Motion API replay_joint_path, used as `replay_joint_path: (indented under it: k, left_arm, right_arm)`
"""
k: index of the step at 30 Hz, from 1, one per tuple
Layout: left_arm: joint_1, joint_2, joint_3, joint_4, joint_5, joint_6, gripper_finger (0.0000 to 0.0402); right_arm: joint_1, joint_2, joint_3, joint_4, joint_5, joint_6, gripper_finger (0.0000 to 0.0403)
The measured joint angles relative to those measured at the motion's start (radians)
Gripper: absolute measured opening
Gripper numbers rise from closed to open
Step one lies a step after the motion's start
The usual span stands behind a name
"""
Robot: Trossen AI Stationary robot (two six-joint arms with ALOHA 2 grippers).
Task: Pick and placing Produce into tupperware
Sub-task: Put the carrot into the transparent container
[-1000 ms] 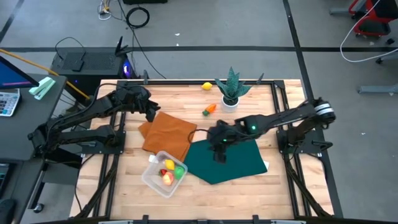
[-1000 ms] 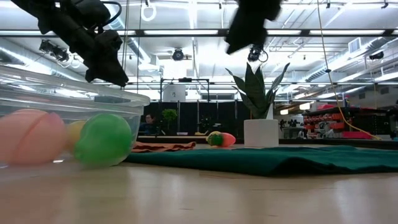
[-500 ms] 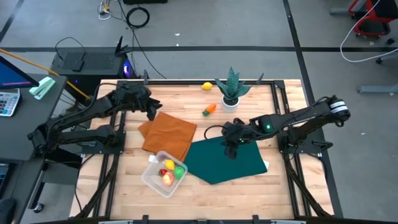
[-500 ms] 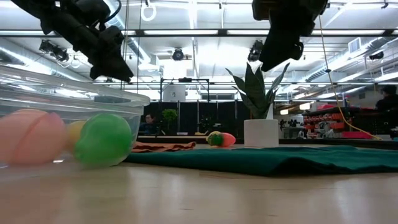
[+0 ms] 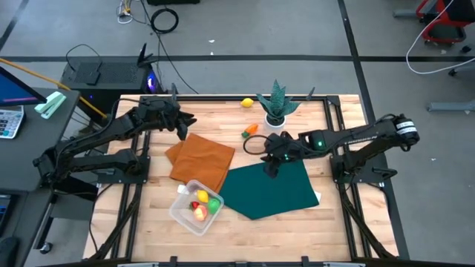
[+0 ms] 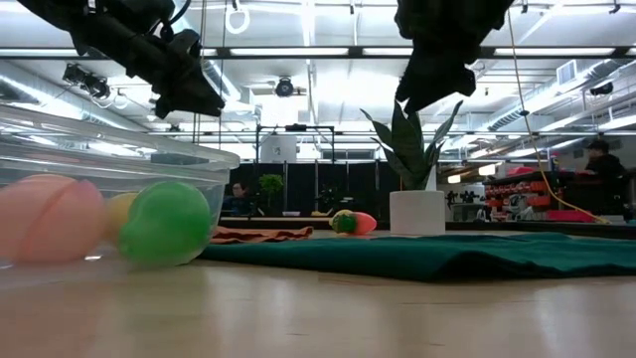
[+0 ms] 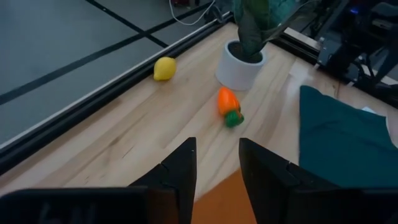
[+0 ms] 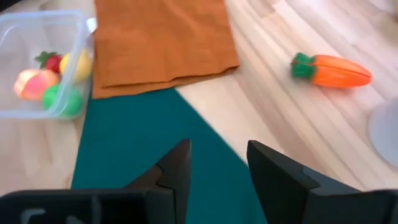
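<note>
1. Right claw (image 5: pixel 272 165) hangs above the far edge of the dark green cloth (image 5: pixel 271 191), its two fingers parted with a gap between them and nothing held.
2. Left claw (image 5: pixel 183 127) waits over the far corner of the burnt-orange cloth (image 5: pixel 199 160), fingers likewise apart and empty.
3. A clear rectangular plastic tub (image 5: pixel 180 211) sits on the wooden worktop (image 5: pixel 148 215) at the front, just beside both cloths; it already holds a yellow, a red, a peach-orange and a green toy piece.
4. Two pieces remain outside: a small orange toy carrot with a green top (image 5: pixel 249 130) lies on bare wood near the spiky green plant in a white pot (image 5: pixel 276 107), and a yellow toy lemon (image 5: pixel 246 103) rests at the far edge.
5. The step in hand looks like the approach to the carrot, which shows close ahead in the right wrist view (image 8: pixel 331 70).
6. Next, that claw likely needs to advance over the carrot, line its fingers across the narrow body, descend and close, keeping clear of the pot.
</note>
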Motion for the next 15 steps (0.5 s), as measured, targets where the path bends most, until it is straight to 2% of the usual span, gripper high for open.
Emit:
replay_joint_path:
  k: [9,15]
  left_arm:
    - [0.0,0.0,0.0,0.011,0.0,-0.02,0.0127]
    - [0.0,0.0,0.0,0.02,-0.008,-0.04,0.0125]
  right_arm:
    - [-0.101,0.0,0.0,0.009,-0.009,-0.032,0.0124]
    - [-0.174,0.001,0.0,0.081,-0.135,-0.078,0.012]
